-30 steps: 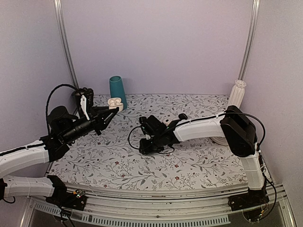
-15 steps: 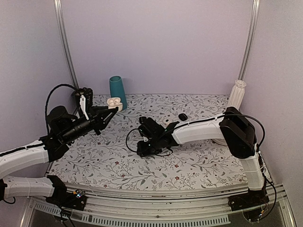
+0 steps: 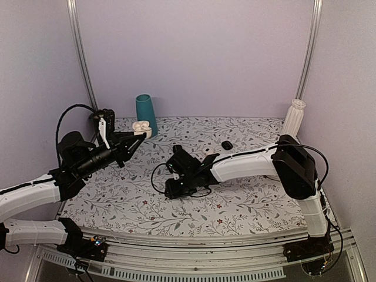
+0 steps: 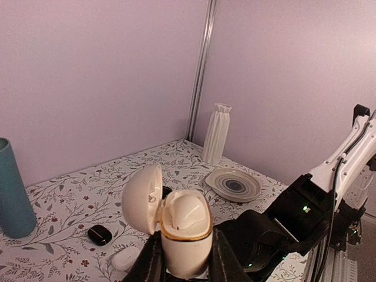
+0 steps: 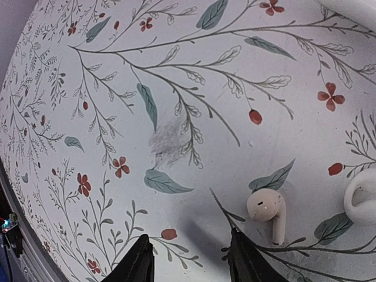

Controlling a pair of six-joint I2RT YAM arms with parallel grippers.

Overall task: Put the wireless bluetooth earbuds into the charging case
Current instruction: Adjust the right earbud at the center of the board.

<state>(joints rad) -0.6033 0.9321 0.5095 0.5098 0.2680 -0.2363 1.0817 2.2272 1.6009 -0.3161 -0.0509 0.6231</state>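
My left gripper (image 4: 183, 271) is shut on the charging case (image 4: 185, 232), a glossy white case with a gold rim, held upright off the table with its lid swung open to the left. The case also shows in the top view (image 3: 141, 127) at the back left. My right gripper (image 5: 189, 235) is open and low over the floral table. One white earbud (image 5: 267, 212) lies on the cloth just right of its right finger, outside the jaws. A white ring-shaped thing lies at the right edge of that view. In the top view my right gripper (image 3: 170, 188) hides the earbud.
A teal cup (image 3: 145, 113) stands at the back left and a white vase (image 3: 294, 117) at the back right. A small black lump (image 3: 227, 144) and a white oval piece (image 4: 125, 257) lie mid-table. A striped plate (image 4: 233, 184) sits near the vase.
My right gripper has slid left and nearer along the table. My left gripper has stayed put, with the open case still in it.
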